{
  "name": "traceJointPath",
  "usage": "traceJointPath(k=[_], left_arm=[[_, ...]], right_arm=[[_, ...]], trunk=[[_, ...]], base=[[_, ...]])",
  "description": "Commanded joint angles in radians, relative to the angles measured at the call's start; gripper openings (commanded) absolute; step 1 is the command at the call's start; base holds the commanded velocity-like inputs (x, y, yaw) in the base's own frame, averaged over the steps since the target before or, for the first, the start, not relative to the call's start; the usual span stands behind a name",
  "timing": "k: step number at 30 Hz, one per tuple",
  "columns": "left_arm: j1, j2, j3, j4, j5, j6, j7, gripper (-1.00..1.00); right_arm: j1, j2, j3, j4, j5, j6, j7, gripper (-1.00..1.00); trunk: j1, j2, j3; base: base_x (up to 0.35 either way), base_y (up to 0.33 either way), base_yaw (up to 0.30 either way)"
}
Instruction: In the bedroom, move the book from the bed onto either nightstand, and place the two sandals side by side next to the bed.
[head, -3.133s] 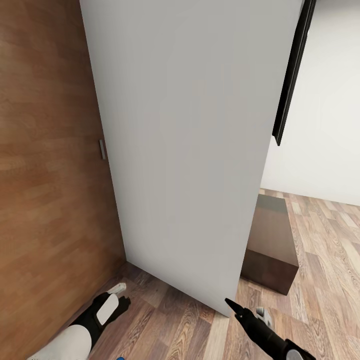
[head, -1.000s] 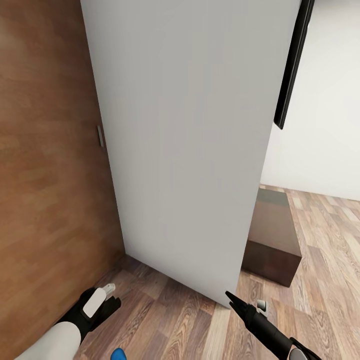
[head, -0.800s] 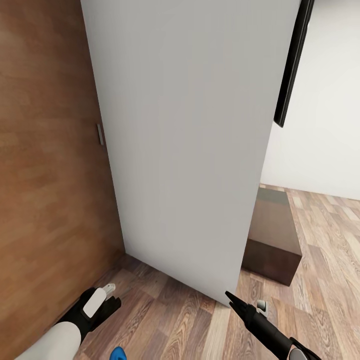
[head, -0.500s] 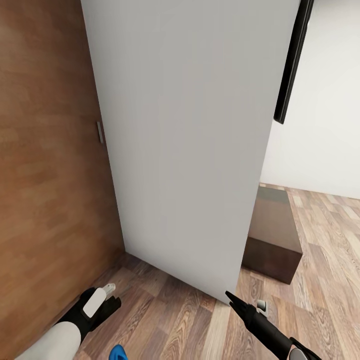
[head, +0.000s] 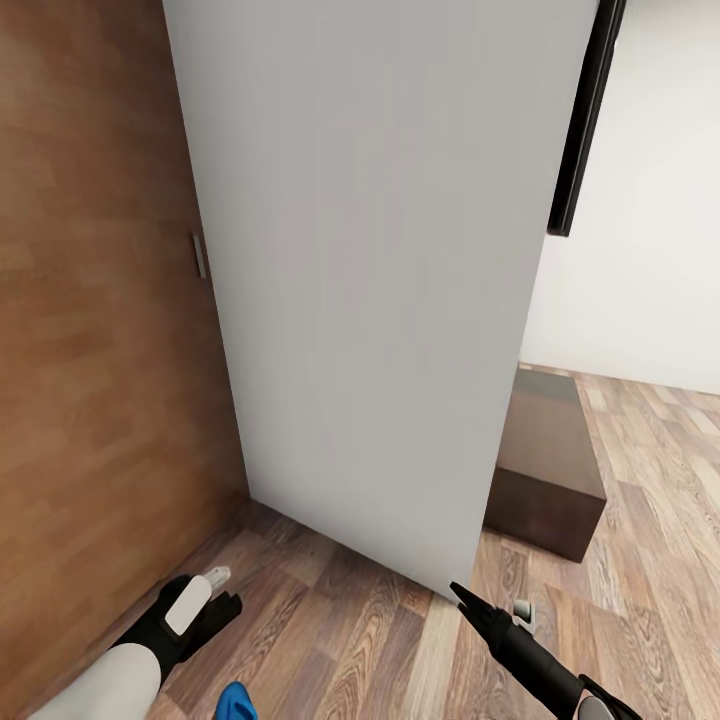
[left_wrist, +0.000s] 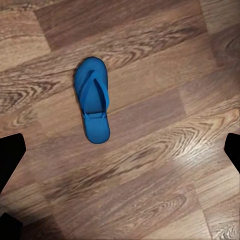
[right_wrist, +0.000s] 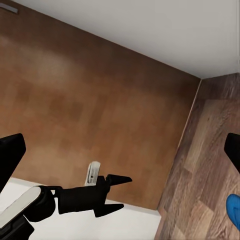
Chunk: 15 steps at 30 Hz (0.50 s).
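The left end effector (head: 222, 592) is spread wide and empty above the floor (left_wrist: 150, 165); a sandal (left_wrist: 92, 105) lies at its 11 o'clock. The right end effector (head: 462, 597) is also held open, grasping nothing.

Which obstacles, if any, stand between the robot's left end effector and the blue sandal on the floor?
Probably none. In the left wrist view the sandal lies flat on bare wood floor with nothing over or against it, and the left end effector is open above the floor. A reach looks feasible.
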Motion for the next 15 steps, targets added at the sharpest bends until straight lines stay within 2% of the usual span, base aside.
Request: traceJointPath(k=[1,15], left_arm=[[0.0,0.0,0.002,-0.002,0.01,0.003,0.008,1.0],[0.0,0.011,0.002,-0.002,0.009,0.002,0.008,1.0]], right_arm=[[-0.001,0.0,0.0,0.0,-0.008,0.008,0.001,1.0],[-0.001,0.0,-0.001,0.0,-0.009,0.01,0.001,1.0]], trunk=[[0.004,-0.008,-0.004],[0.057,-0.106,-0.048]], base=[[0.0,0.0,0.0],[0.0,0.0,0.0]])
